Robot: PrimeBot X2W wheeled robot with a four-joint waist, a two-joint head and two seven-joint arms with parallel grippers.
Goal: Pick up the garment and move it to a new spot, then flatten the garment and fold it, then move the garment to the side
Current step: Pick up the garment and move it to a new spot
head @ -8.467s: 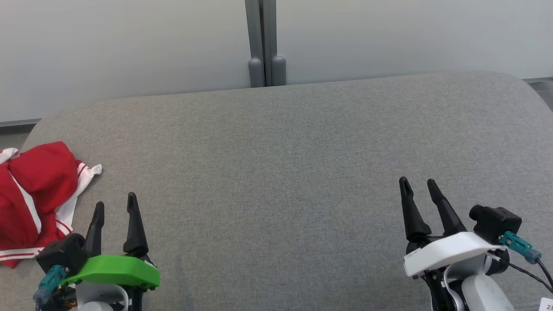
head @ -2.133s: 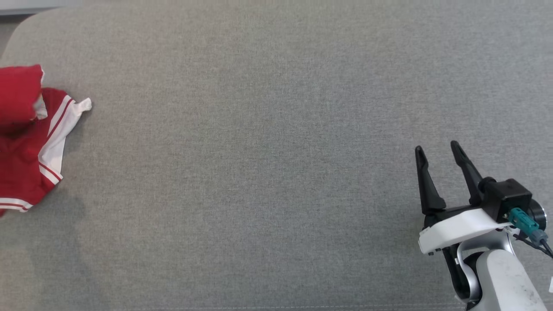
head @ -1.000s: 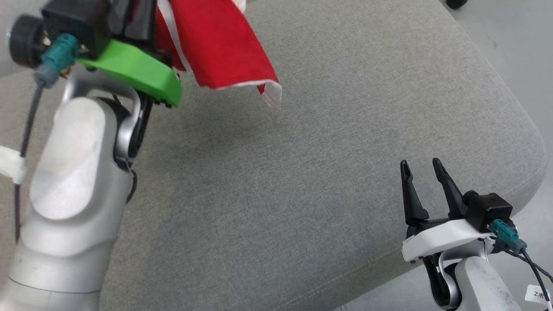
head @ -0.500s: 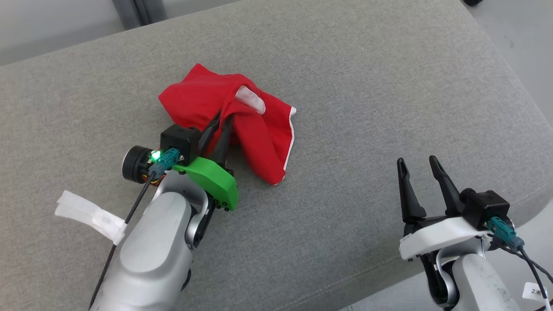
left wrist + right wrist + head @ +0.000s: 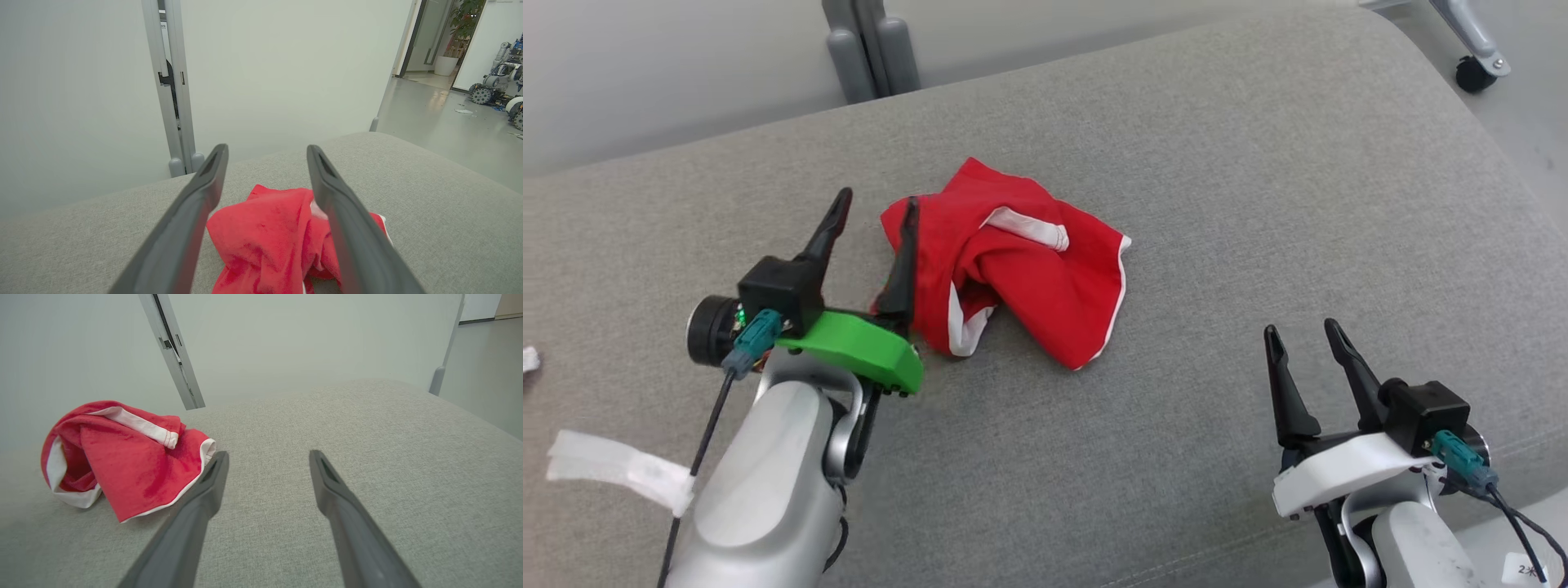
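The garment (image 5: 1021, 278) lies crumpled, so its own folds hide most of its shape. In the head view one finger (image 5: 900, 269) of the left gripper (image 5: 876, 200) covers its left edge, and it is not clear if they touch. In the left wrist view the bottom edge cuts off the garment's lower part, and the label (image 5: 1535, 565) in the head view's lower right corner is too small to read.

Grey cushion (image 5: 1258, 204) before a pale wall (image 5: 645, 73)
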